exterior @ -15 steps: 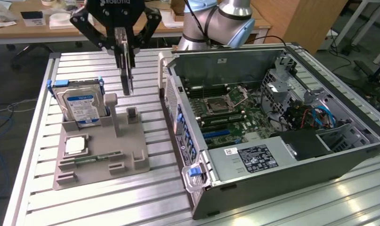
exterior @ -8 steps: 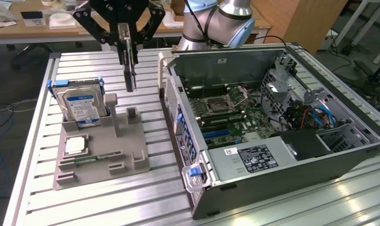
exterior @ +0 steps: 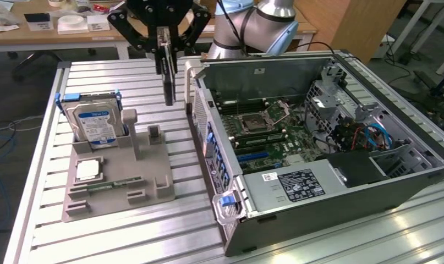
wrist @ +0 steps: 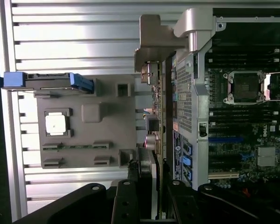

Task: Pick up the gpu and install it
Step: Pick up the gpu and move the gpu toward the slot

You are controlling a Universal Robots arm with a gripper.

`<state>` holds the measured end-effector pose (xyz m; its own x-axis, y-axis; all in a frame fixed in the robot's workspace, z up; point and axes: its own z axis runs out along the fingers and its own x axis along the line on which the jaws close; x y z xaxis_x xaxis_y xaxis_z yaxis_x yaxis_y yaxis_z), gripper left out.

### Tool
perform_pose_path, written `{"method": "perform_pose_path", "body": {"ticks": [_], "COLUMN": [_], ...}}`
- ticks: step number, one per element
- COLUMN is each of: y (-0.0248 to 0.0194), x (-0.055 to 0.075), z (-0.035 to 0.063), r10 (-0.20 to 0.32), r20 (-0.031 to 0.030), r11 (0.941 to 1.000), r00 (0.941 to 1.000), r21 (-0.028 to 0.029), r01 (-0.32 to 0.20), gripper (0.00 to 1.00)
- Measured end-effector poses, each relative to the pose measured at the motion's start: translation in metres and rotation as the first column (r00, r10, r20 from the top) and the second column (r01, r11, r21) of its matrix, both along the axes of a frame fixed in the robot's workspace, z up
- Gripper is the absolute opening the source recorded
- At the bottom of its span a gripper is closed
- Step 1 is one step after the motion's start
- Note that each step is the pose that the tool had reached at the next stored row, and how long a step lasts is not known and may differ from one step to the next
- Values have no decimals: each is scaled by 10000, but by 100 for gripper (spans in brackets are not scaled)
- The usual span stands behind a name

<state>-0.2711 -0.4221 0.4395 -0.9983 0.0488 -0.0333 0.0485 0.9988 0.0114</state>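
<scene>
- Exterior view: the gripper (exterior: 166, 44) has its fingers (exterior: 137, 33) drawn narrow, clamped on the upper end of the gpu (exterior: 167, 77)
- The gpu hangs edge-on straight below the fingers, over the slatted table (exterior: 119, 242)
- On one side of the fingers stands the open computer case (exterior: 317, 203); on the other is the grey tray (exterior: 104, 187) with the hard drive (exterior: 96, 124)
- Wrist view: the gpu (wrist: 157, 107) runs away from the fingers (wrist: 126, 200), between tray and case

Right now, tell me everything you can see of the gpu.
The gpu is a thin flat card, dark and edge-on in the exterior view. It hangs upright in the air, gripped at its top by the claw, apparently touching nothing else, above the slatted table between the grey parts holder and the open computer case. The wrist view shows a pale metal bracket at its far end.
</scene>
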Motion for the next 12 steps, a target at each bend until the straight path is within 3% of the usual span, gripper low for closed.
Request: {"method": "perform_pose_path", "body": {"ticks": [12], "y": [0], "x": [215], "z": [-22], "r10": [1], "r20": [0], "r11": [10000], "r00": [10000], "r21": [29], "r01": [-1], "gripper": [28]}}
